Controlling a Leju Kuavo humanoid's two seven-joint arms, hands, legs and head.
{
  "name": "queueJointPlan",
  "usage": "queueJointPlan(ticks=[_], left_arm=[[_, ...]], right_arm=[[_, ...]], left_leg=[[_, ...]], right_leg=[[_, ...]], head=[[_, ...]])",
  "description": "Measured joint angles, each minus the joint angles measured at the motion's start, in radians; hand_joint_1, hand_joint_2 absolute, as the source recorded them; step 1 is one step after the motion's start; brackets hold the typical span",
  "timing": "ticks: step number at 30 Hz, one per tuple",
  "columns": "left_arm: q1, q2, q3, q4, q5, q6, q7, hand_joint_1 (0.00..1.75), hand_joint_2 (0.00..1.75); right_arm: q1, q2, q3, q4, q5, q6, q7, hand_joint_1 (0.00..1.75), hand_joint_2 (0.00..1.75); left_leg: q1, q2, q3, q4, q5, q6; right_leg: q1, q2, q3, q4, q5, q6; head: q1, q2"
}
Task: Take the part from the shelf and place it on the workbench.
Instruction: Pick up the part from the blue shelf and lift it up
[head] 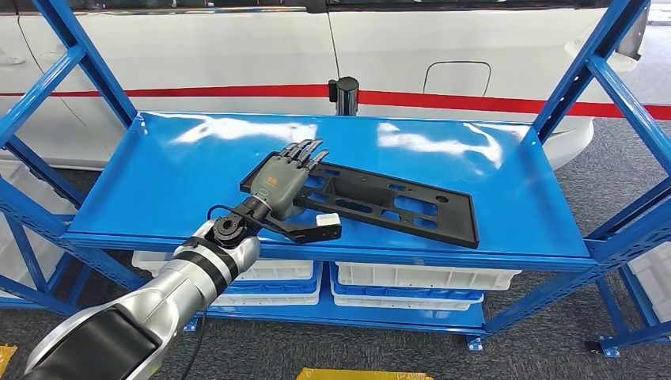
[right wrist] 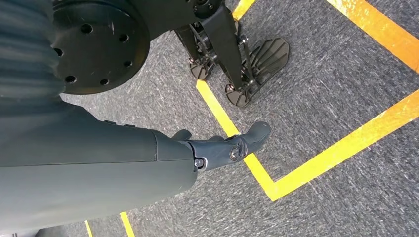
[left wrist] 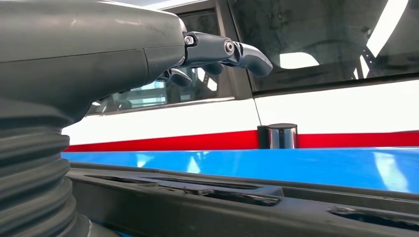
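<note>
The black part [head: 380, 199], a long flat plate with cut-out slots, lies on the top board of the blue shelf [head: 158, 170], running slantwise from near the middle of the board toward the front right edge. The left hand [head: 286, 178] rests over the part's left end, palm down, its fingers [head: 307, 152] stretched out straight and close together across the plate; the wrist camera's bracket, with a small white tab [head: 327, 218], is by the shelf's front edge. Whether the hand actually grips the plate cannot be told. In the left wrist view the fingers [left wrist: 232, 52] stand clear above the dark part [left wrist: 237, 197], which fills the foreground with the blue board behind it. A white vehicle stands behind the shelf, with a red barrier belt strung from a post in front of it, and white bins [head: 419, 277] sit on the lower board. The right hand [right wrist: 217, 150] hangs over grey carpet marked with yellow tape [right wrist: 346, 145], holding nothing, fingers loosely extended.
</note>
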Motion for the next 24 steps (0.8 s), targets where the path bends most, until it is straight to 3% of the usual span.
queueJointPlan(ticks=[24], left_arm=[[-0.004,-0.049,0.000,0.031,0.022,-0.003,-0.033,0.00,1.75]], right_arm=[[-0.004,0.000,0.008,0.000,0.000,0.003,0.004,0.00,1.75]], left_leg=[[0.000,0.000,0.000,0.000,0.000,0.000]], right_leg=[[0.000,0.000,0.000,0.000,0.000,0.000]], head=[[0.000,0.000]])
